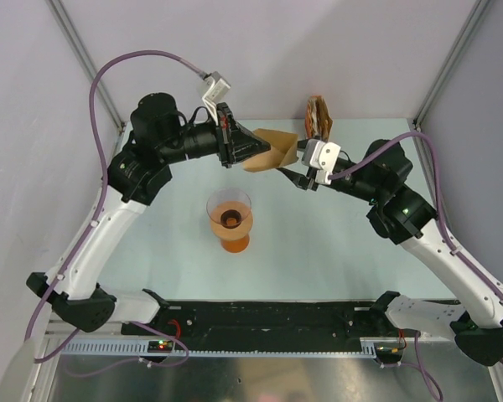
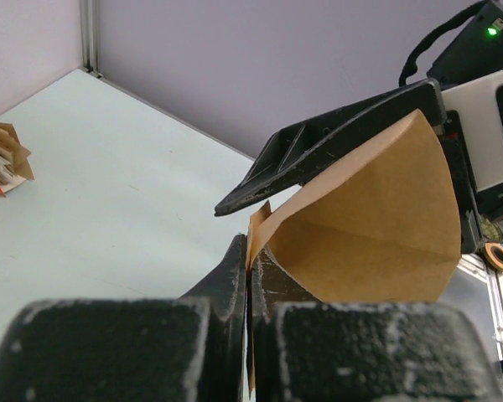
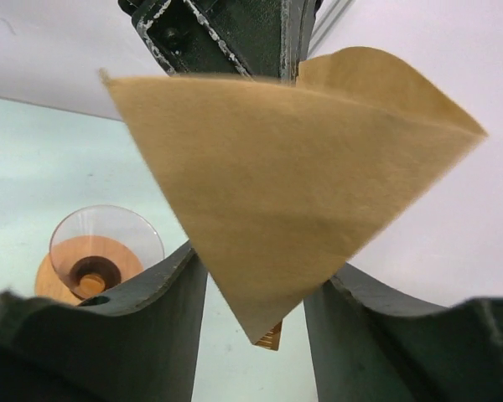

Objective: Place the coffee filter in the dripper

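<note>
The coffee filter (image 1: 275,149), a tan paper cone, hangs in the air at the back of the table between both grippers. My left gripper (image 1: 256,151) is shut on its seam edge; in the left wrist view the jaws (image 2: 250,251) pinch the paper of the filter (image 2: 377,226). My right gripper (image 1: 292,161) reaches in from the right. In the right wrist view its fingers (image 3: 260,264) are closing on either side of the filter (image 3: 293,184), whose mouth bulges open. The peach-orange dripper (image 1: 229,213) stands below and nearer, also visible as a ring (image 3: 105,251).
An upright bundle of brown-and-orange papers (image 1: 319,117) stands at the back, just behind the right gripper, and shows at the left edge (image 2: 2,155). The dripper rests on an orange base (image 1: 234,244). Grey walls and frame posts close in the back and sides.
</note>
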